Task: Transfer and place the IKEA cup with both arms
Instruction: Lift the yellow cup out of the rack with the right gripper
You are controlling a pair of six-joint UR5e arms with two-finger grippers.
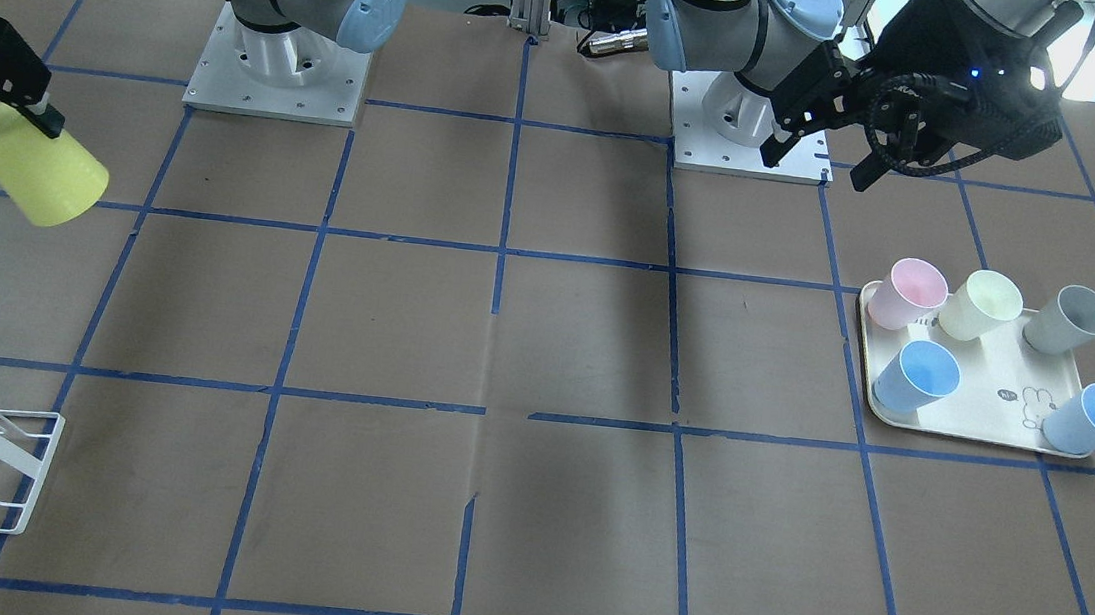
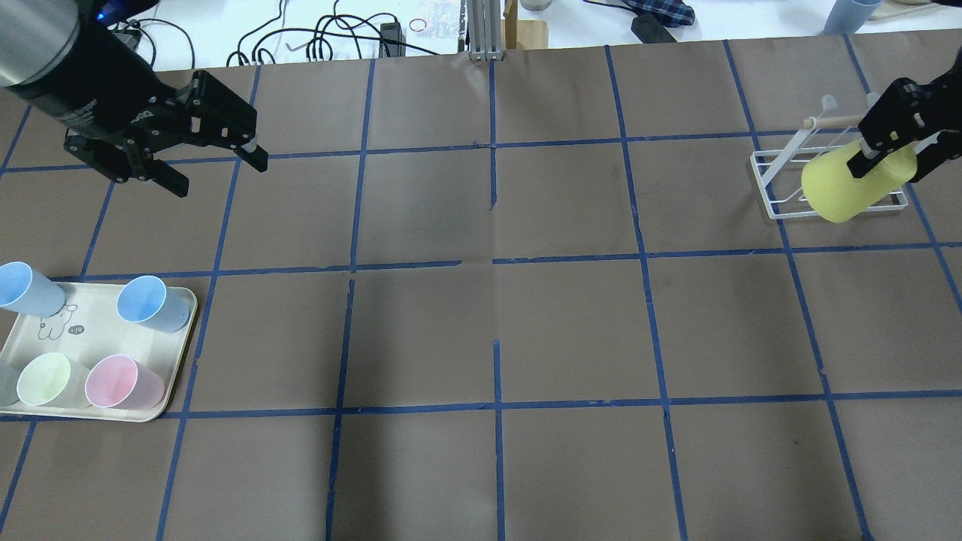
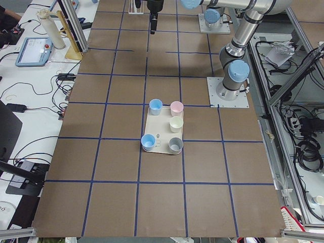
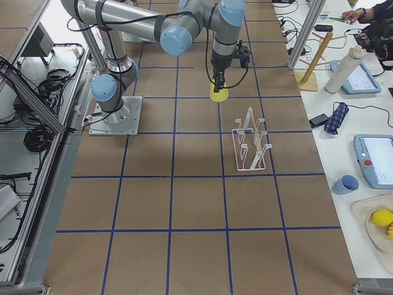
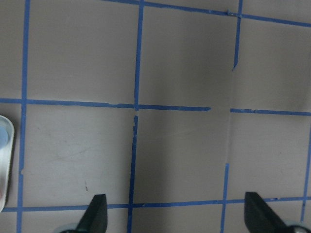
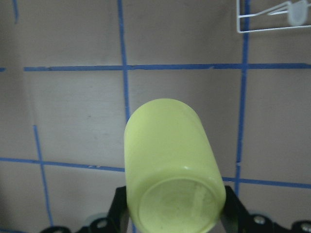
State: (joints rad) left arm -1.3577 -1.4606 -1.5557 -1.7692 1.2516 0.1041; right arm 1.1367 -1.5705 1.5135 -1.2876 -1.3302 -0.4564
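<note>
A: Where's the IKEA cup (image 2: 834, 191)?
B: Aloft near the rack (image 4: 250, 147), probably on its robot side. The right gripper (image 2: 893, 164) is clamped on its base, mouth pointing down, away from the jaws.
A: Left gripper (image 2: 219, 174)?
B: Far from the rack, spread wide, empty.

IKEA cup (image 6: 170, 155) — smooth matt plastic; table (image 1: 583, 351) — matt brown paper; rack (image 4: 250, 142) — white wire.

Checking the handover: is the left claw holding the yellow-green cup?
No, the left claw is open and empty; the right claw grips the cup.
</note>
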